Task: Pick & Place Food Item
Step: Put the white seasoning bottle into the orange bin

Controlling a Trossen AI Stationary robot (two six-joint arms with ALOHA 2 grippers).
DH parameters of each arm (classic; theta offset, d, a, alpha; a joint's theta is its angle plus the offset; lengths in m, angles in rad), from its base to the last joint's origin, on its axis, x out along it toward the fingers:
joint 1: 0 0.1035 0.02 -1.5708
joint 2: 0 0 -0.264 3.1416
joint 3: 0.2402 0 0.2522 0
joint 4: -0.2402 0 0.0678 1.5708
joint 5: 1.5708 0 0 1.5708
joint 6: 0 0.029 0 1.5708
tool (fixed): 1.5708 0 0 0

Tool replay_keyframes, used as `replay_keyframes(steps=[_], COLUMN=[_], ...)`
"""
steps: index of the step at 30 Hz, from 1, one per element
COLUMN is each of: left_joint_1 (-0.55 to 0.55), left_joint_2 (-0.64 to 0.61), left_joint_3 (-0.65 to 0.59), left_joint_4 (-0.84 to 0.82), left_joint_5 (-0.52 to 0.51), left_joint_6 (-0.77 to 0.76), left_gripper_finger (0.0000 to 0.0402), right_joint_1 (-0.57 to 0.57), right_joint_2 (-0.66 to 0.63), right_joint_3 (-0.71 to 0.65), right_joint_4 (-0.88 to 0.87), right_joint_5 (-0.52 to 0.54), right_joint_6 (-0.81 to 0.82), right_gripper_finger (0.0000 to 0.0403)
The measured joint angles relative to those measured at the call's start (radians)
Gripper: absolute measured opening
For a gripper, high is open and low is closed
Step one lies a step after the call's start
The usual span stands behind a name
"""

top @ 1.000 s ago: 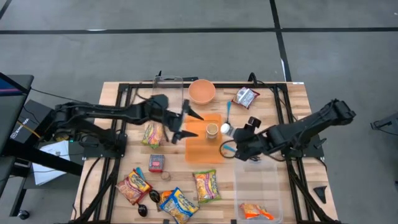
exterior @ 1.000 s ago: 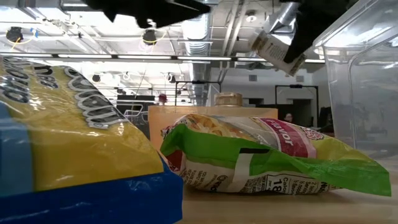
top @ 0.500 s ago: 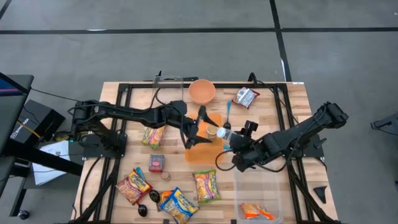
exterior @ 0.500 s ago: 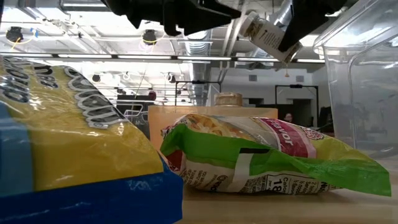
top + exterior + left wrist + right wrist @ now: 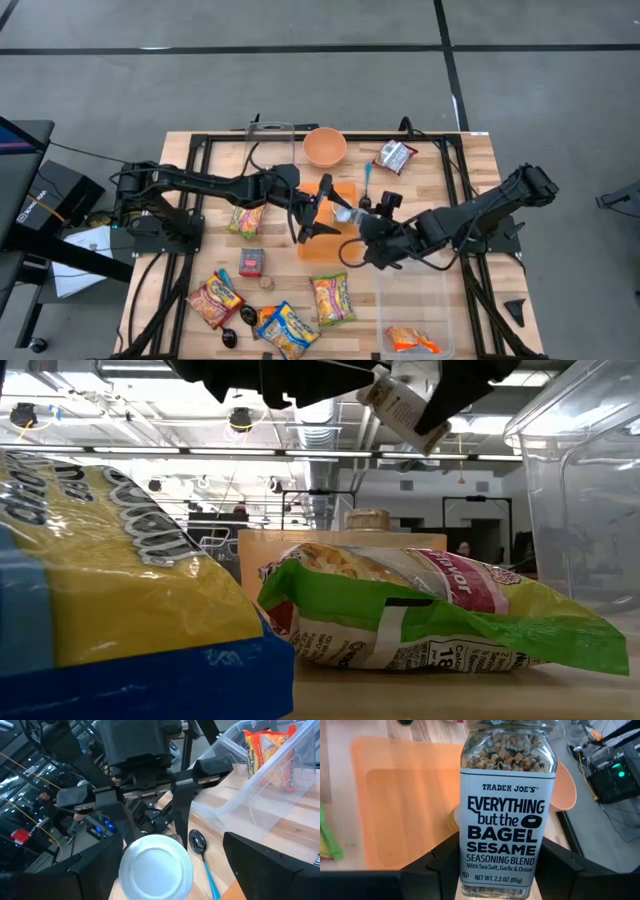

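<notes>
A glass jar of bagel sesame seasoning blend [image 5: 506, 800] with a white lid [image 5: 156, 865] is in my right gripper [image 5: 362, 222], above the orange cutting board [image 5: 330, 240] at the table's middle. In the low view the jar [image 5: 400, 405] is tilted. My left gripper [image 5: 327, 207] is open. Its fingers stand on either side of the jar's lid end, and I see no touch. A small tan-lidded pot [image 5: 367, 520] stands on the board. My right gripper pinches the jar's glass body near its bottom end [image 5: 470, 865] between its two fingers [image 5: 435, 867]. The fingers come from the table's right side. The jar sticks out along them, lid end toward the left gripper. It is lifted clear of the board and tilted.
An orange bowl [image 5: 325, 146], a blue spoon [image 5: 367, 182] and a snack packet [image 5: 395, 156] lie at the far side. Several snack packets [image 5: 285, 325] lie near the front. A clear bin [image 5: 415, 300] holding an orange packet stands at the front right, and another clear bin [image 5: 270, 145] stands at the far side.
My left gripper has moved toward the table's right, over the orange board, then held still. My right gripper has carried the jar toward the table's left until its lid end lies between the left gripper's open fingers. The jar has stayed clear of the board.
</notes>
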Motion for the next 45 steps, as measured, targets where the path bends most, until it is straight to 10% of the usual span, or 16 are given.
replay_keyframes(steps=[39, 45], left_joint_1=[0.035, 0.041], left_joint_2=[-0.002, -0.009], left_joint_3=[-0.001, -0.003], left_joint_4=[0.017, -0.044], left_joint_5=[-0.024, -0.079], left_joint_6=[-0.017, 0.006], left_gripper_finger=[0.0197, 0.0197], right_joint_1=[-0.011, -0.014], right_joint_2=[0.000, -0.014], right_joint_3=[0.000, 0.013], right_joint_4=[0.072, 0.101], right_joint_5=[0.028, 0.088], right_joint_6=[-0.094, -0.101], right_gripper_finger=[0.0192, 0.0338])
